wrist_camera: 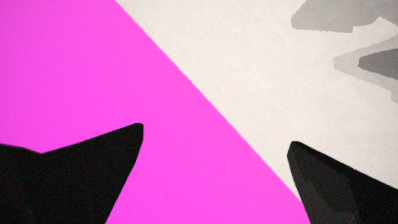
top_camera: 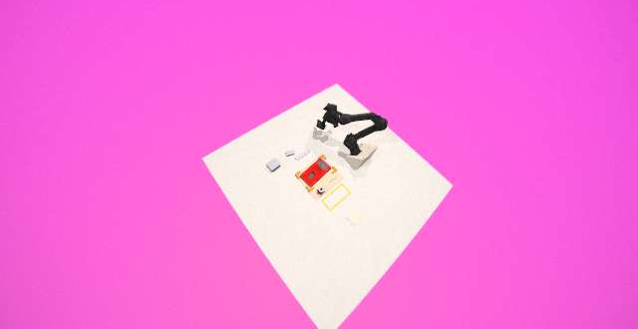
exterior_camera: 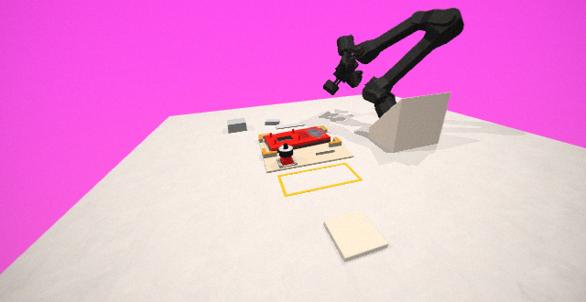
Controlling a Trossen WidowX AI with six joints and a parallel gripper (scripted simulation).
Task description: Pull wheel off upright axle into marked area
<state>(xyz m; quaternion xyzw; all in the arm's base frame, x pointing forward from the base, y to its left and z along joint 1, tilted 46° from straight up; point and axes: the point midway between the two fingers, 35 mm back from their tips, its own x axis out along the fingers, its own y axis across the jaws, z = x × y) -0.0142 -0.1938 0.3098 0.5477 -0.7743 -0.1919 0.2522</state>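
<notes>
Currently my gripper (exterior_camera: 335, 85) hangs spread and empty at upper right; I must descend squarely over the black wheel (exterior_camera: 286, 148) at frame centre.

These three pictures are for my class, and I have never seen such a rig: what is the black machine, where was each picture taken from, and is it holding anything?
The black machine is a jointed robot arm on a wedge-shaped base. One picture looks down from high above, one from the side, and one from the arm's wrist. Its gripper hangs in the air with the jaws wide apart, holding nothing. On the table lie a red board, a small black wheel on its upright axle, a yellow marked area, a cream tile and grey blocks.
</notes>
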